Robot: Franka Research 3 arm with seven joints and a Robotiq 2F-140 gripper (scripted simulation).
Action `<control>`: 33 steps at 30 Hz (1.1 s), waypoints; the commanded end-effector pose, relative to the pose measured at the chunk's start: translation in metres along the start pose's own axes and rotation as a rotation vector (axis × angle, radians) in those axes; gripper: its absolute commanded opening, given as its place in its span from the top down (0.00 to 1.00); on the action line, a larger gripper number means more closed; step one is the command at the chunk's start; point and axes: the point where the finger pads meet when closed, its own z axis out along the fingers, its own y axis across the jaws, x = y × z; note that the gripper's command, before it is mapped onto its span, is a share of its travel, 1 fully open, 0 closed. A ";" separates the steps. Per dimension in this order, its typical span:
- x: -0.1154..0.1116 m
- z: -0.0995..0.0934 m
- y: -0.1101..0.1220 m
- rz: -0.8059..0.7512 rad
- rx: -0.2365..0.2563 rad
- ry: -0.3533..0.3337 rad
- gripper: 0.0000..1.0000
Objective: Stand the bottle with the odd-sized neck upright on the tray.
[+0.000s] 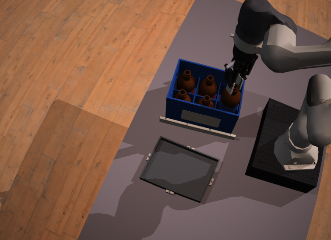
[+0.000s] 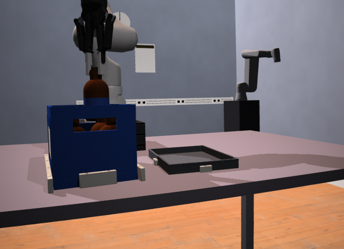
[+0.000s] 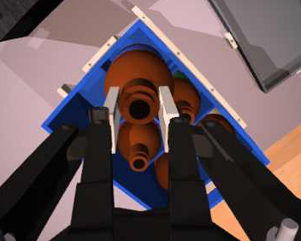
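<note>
My gripper (image 1: 235, 85) (image 2: 94, 72) (image 3: 138, 101) is shut on the neck of a brown bottle (image 1: 230, 98) (image 2: 96, 88) (image 3: 137, 68) with a blue label. This bottle is upright and raised. Its shoulder and the top of its label are above the rim of the blue crate (image 1: 174, 110) (image 2: 94, 151); its lower part is hidden inside. Four other brown bottles (image 1: 186, 82) (image 1: 207, 87) (image 1: 182, 95) (image 1: 206, 101) stand lower in the crate. The dark tray (image 1: 176, 167) (image 2: 183, 167) (image 3: 276, 30) lies flat with nothing on it. I cannot tell the neck thicknesses apart.
A long pale strip (image 1: 197, 127) runs along the crate's tray-facing side, and small pale blocks (image 1: 169, 192) (image 2: 205, 168) (image 3: 231, 40) sit against the tray's sides. The arm's black base block (image 1: 262, 151) stands right of the crate and tray in the top view.
</note>
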 end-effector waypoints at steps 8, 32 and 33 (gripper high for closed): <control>-0.001 -0.003 0.002 0.005 -0.005 -0.003 0.90; -0.001 -0.015 0.002 0.005 -0.005 -0.003 0.90; -0.001 -0.016 0.002 0.005 -0.005 -0.003 0.90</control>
